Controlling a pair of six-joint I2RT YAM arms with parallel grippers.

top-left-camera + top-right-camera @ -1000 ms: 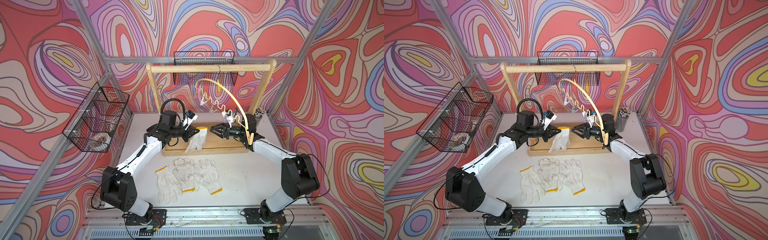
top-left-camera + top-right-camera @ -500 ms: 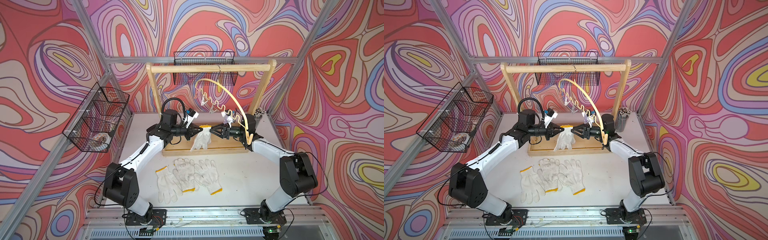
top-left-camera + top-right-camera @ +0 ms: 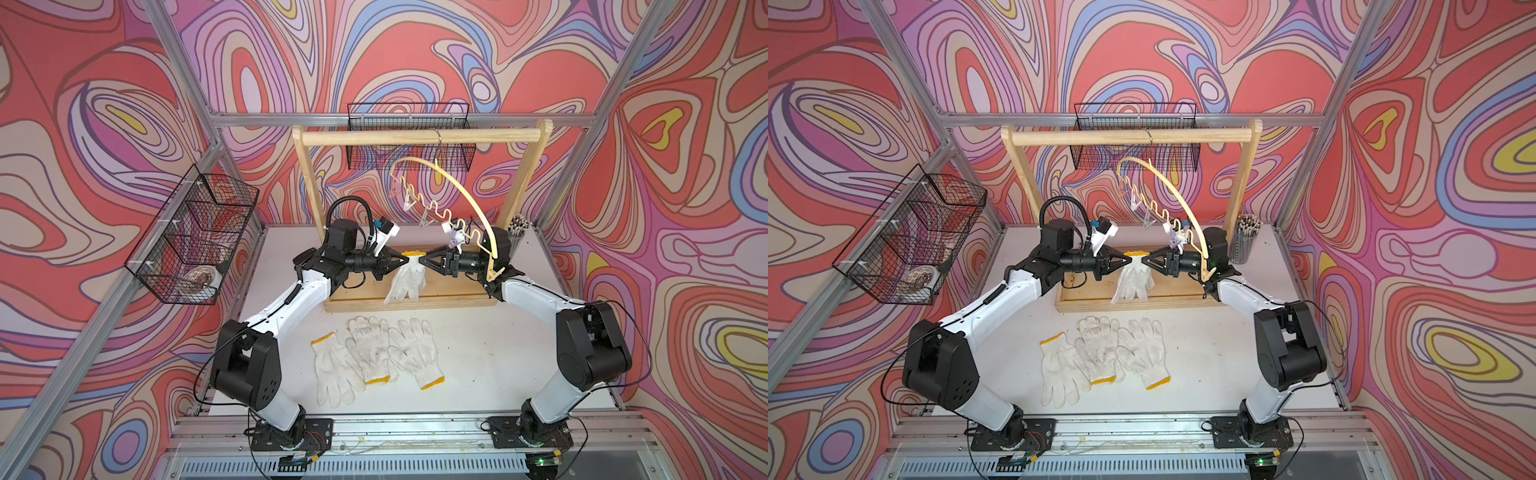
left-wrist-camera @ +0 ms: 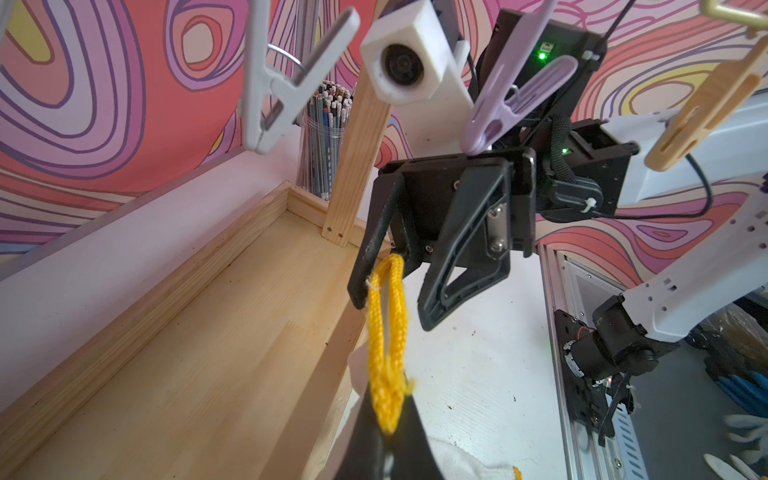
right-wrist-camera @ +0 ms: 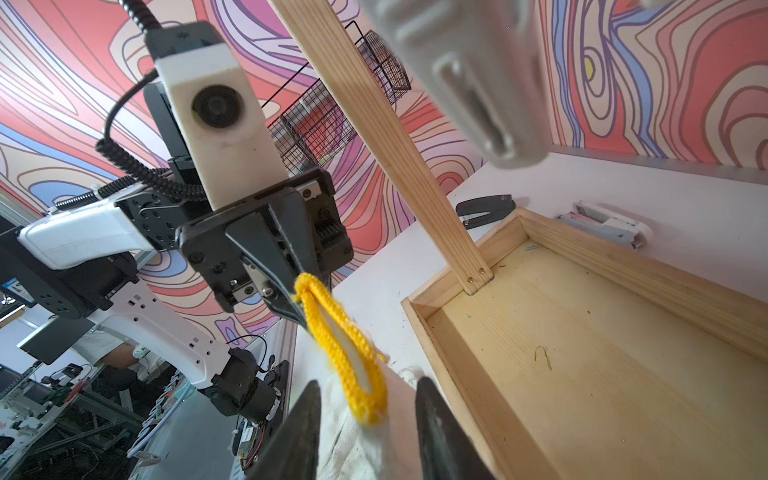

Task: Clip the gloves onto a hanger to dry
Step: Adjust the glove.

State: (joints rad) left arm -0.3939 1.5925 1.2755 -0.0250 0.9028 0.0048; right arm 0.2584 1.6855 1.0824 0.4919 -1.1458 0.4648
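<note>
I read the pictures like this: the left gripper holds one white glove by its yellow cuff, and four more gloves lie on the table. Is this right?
Not quite: three gloves lie on the table, not four, as both top views show. The rest is right: the left gripper holds one white glove by its yellow cuff.

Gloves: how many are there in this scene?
4. One glove hangs by its cuff from the left gripper, above the wooden tray; three gloves lie overlapping on the white table. Others may be hidden.
</note>
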